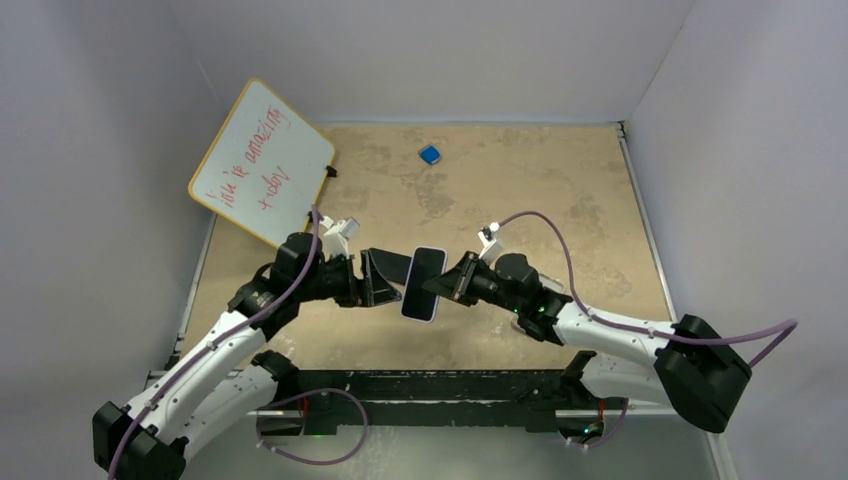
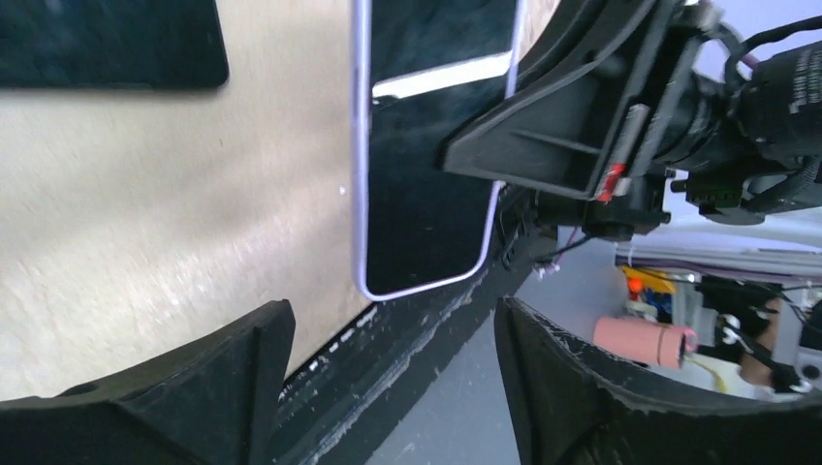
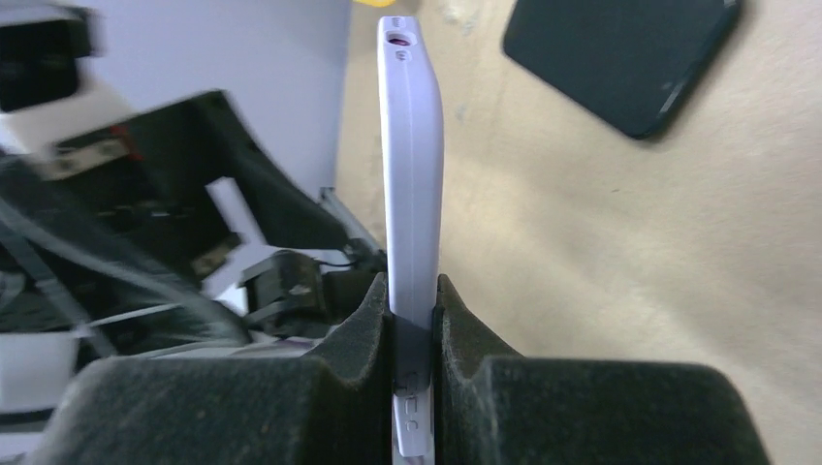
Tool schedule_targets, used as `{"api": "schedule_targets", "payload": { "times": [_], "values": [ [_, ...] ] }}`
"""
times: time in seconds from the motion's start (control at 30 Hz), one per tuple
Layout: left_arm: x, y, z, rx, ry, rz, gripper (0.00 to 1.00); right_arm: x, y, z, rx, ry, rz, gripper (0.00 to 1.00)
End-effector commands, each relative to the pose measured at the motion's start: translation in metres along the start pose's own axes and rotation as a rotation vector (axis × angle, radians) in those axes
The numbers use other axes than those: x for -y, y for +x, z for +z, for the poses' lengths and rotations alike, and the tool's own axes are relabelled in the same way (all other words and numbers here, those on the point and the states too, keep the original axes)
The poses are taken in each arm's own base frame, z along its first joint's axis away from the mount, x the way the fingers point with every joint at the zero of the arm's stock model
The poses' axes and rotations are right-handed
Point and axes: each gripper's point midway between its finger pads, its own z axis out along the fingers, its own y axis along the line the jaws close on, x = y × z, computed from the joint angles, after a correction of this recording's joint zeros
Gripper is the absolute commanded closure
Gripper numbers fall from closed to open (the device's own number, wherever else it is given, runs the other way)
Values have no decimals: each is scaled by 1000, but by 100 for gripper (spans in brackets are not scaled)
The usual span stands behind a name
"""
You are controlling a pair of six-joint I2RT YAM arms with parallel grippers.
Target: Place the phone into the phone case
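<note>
We found the phone [image 1: 424,285] off the table, between the two arms, clamped by the right gripper [image 1: 447,286], whose pads pinched its two broad faces near one long edge. Its long axis ran from near to far, crosswise to the line joining the grippers. The left gripper [image 1: 385,277] stood just beside the phone's other long edge with its fingers spread and nothing between them. On the table lay a matte black slab [image 3: 620,58], which we took for the phone case, well apart from the phone. We judged the free left arm the nearer to it. The right wrist view showed the phone edge-on, a rounded lavender side with an opening at the far end. The left wrist and top views showed its glossy black face. We could not tell whether the lavender rim was the phone's own frame. In the top view we could not separate the slab from the left gripper's black fingers.
</note>
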Motion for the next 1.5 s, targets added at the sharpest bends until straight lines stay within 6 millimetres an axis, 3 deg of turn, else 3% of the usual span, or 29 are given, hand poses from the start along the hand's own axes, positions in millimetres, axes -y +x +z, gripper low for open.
{"api": "schedule_targets", "payload": {
  "times": [0.0, 0.23, 0.37, 0.43, 0.6, 0.73, 0.83, 0.97, 1.13, 1.47],
  "values": [
    [11, -36, -20, 92, -83, 195, 18, -3, -31, 2, 41, 93, -182, 100],
    [-2, -68, -46, 181, -272, 377, 13, 47, -43, 5, -74, 273, -260, 100],
    [-22, -74, -56, 229, -387, 383, 13, 68, -50, 8, -140, 323, -244, 100],
    [-22, -74, -57, 246, -378, 387, 13, 76, -56, 9, -151, 339, -237, 99],
    [-22, -79, -62, 285, -396, 383, 13, 102, -64, 11, -185, 396, -204, 87],
    [-23, -79, -65, 299, -400, 380, 13, 119, -68, 9, -182, 454, -177, 66],
    [-23, -79, -65, 302, -402, 379, 13, 125, -76, 4, -153, 524, -161, 58],
    [-24, -79, -65, 301, -404, 375, 13, 142, -90, -15, -90, 715, -123, 54],
    [-22, -79, -67, 309, -402, 376, 13, 146, -97, -40, -11, 864, -45, 51],
    [-23, -78, -66, 303, -401, 375, 13, 173, -96, -117, 262, 1179, 150, 51]
  ]
}}
